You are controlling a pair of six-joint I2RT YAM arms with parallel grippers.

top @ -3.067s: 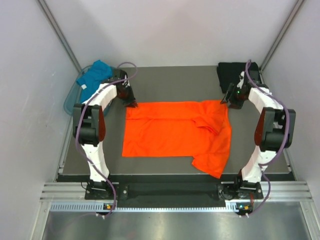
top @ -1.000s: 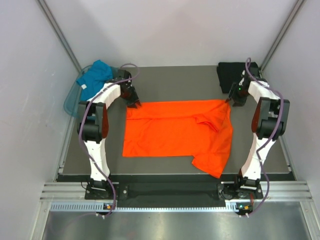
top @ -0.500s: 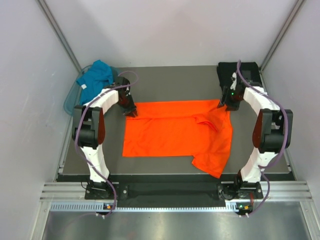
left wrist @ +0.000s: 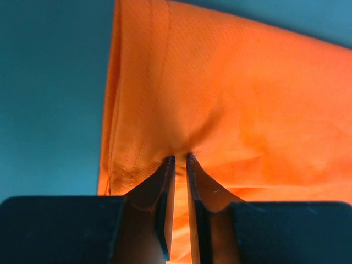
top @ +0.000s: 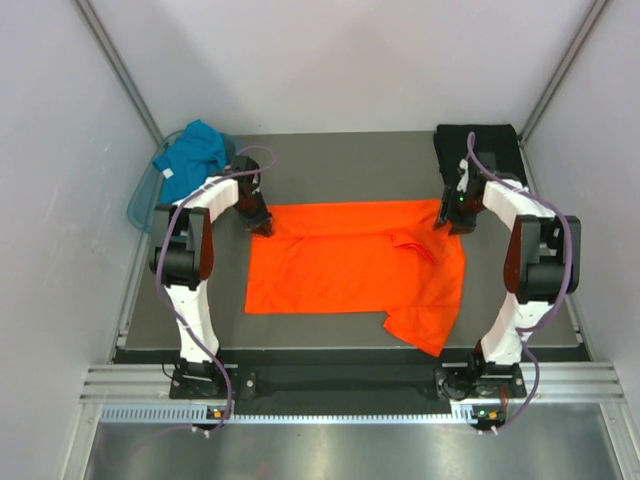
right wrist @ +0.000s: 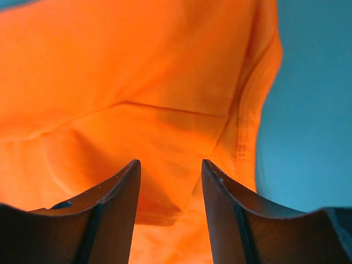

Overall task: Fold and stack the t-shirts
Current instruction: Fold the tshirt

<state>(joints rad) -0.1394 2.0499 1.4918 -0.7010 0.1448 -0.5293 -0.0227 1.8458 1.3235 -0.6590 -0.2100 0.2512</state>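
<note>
The orange t-shirt (top: 350,265) lies spread on the grey table, a sleeve hanging toward the front right. My left gripper (top: 262,224) is at its far left corner, shut on a pinch of the orange cloth (left wrist: 181,159). My right gripper (top: 447,220) is at the far right corner, its jaws open and standing over the orange cloth (right wrist: 165,132). A folded black t-shirt (top: 478,145) lies at the back right. A teal t-shirt (top: 190,155) lies on the basket at the back left. No pink t-shirt shows.
A translucent blue-green basket (top: 140,203) stands at the back left against the wall. White walls close in the table (top: 345,165) on three sides.
Both grippers have dropped from just behind the shirt's far edge onto its far corners. The left one has closed on the cloth. The shirt's far edge has been pulled straighter.
</note>
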